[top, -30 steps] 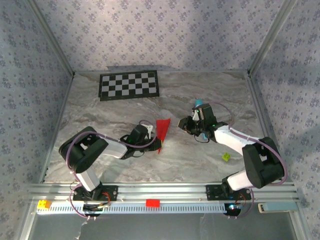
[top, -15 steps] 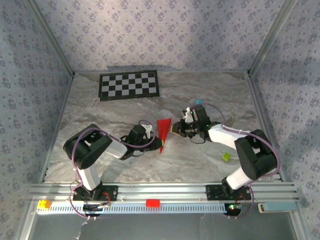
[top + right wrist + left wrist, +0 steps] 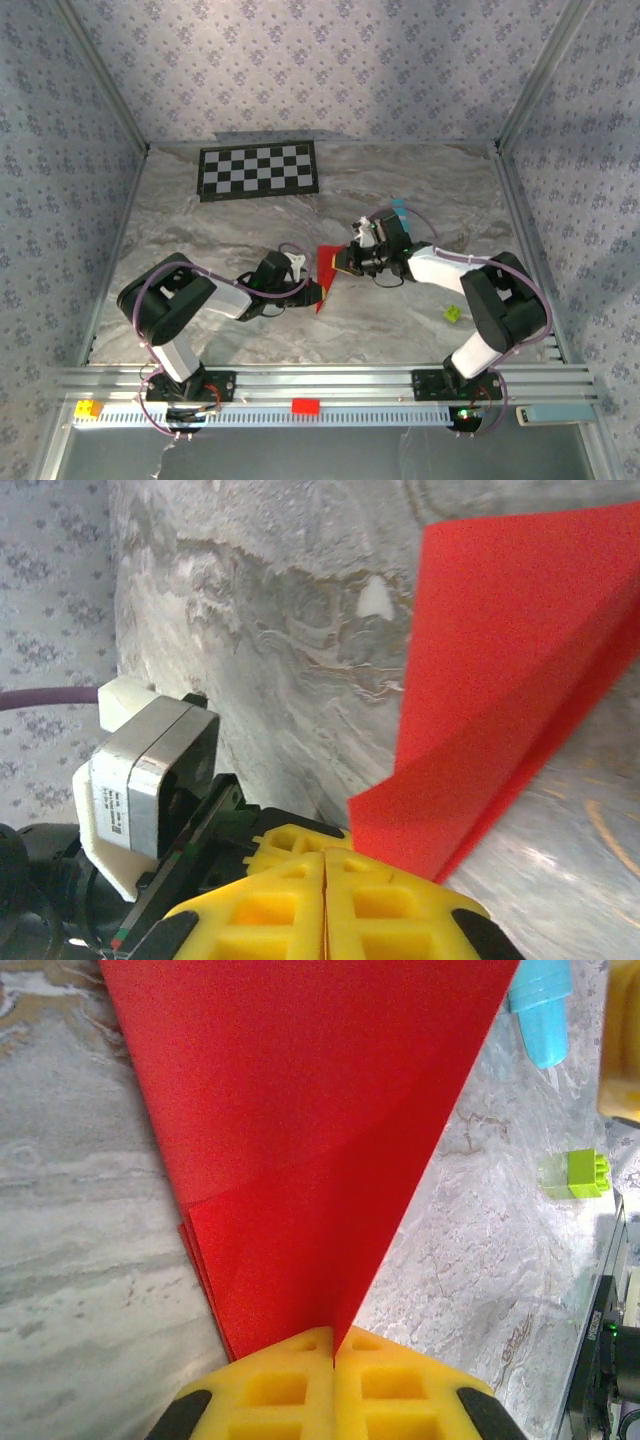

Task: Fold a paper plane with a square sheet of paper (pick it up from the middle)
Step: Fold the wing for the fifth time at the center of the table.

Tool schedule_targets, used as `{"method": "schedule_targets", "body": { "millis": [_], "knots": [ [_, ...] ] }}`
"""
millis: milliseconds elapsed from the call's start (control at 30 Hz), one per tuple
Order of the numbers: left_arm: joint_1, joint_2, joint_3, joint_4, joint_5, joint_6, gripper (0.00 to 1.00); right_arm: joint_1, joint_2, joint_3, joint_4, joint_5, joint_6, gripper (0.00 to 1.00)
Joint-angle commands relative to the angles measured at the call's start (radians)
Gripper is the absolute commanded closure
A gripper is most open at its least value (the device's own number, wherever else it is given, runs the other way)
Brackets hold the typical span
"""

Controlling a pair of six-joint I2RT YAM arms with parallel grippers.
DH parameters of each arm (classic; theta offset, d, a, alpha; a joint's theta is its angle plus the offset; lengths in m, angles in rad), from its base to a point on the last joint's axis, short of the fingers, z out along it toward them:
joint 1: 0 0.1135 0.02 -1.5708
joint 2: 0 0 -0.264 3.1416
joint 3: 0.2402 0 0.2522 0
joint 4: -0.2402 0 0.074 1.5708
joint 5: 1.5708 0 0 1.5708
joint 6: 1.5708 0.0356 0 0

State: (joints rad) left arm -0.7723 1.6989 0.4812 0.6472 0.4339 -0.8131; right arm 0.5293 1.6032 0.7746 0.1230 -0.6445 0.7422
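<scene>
The square sheet of paper (image 3: 327, 257) is bright red and folded into a narrow pointed shape with layered edges. It lies on the marble table between the two arms. My left gripper (image 3: 315, 292) is shut on its narrow near end. In the left wrist view the paper (image 3: 300, 1140) rises from the closed yellow pads of that gripper (image 3: 333, 1352). My right gripper (image 3: 344, 262) is at the paper's wide far end. Its yellow pads (image 3: 325, 865) are pressed together with no red between them. The paper's corner (image 3: 480, 700) sits just beside the right pad.
A checkerboard (image 3: 259, 170) lies at the back left. A teal stick (image 3: 399, 207) lies behind the right gripper, and a green brick (image 3: 453, 313) sits by the right arm. A red block (image 3: 305, 405) and a yellow brick (image 3: 88, 408) rest on the front rail.
The right gripper has swung left from beside the teal stick to the paper's wide end, and its jaws have closed. The left gripper has kept its hold.
</scene>
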Motion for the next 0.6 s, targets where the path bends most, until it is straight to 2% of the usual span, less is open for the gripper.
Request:
{"method": "schedule_targets", "body": {
  "millis": [0, 200, 567],
  "knots": [
    [0.000, 0.001, -0.029, -0.029, 0.010, -0.019, 1.00, 0.022, 0.051, 0.050, -0.028, -0.023, -0.043, 0.93],
    [0.001, 0.014, -0.050, 0.000, -0.003, -0.072, 1.00, 0.026, 0.105, 0.071, -0.017, -0.016, -0.039, 0.94],
    [0.008, 0.021, -0.055, -0.012, -0.017, -0.131, 1.00, -0.017, 0.069, 0.010, 0.027, -0.050, -0.043, 0.94]
  ]
}}
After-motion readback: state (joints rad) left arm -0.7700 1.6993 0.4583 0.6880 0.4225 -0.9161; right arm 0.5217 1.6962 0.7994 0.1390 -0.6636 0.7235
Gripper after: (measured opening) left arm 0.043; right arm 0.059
